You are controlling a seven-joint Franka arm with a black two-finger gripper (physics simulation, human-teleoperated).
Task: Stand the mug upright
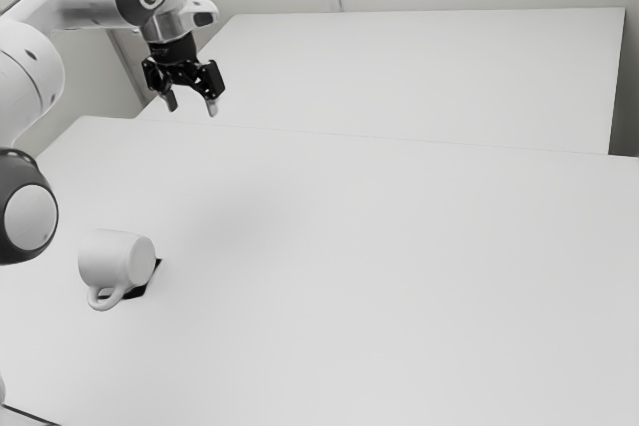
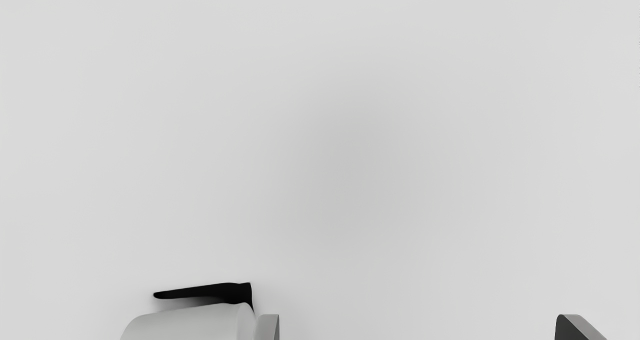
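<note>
exterior view: smooth white mug [image 1: 103, 256] lies on its side on flat white table [image 1: 349, 276], near area, exterior view's left; rounded body, looped handle [image 1: 98, 304] toward near side. flat black patch [image 1: 138, 292] right beside it. black gripper [image 1: 191, 108] raised, farther back, angular fingers [image 1: 212, 107] apart.

wrist view: flat-faced fingers wide apart; mug's curved wall partly visible near one; patch narrows to blunt tip.

Mug [image 1: 110, 256] smooth, matt, ceramic-looking; worktop [image 1: 379, 276] smooth, matt, no grain; arm [image 1: 85, 2] smooth, hard plastic look, slight sheen; gripper [image 1: 191, 108] black, some shiny spots; dark patch [image 2: 225, 292] by mug flat matt black
</note>
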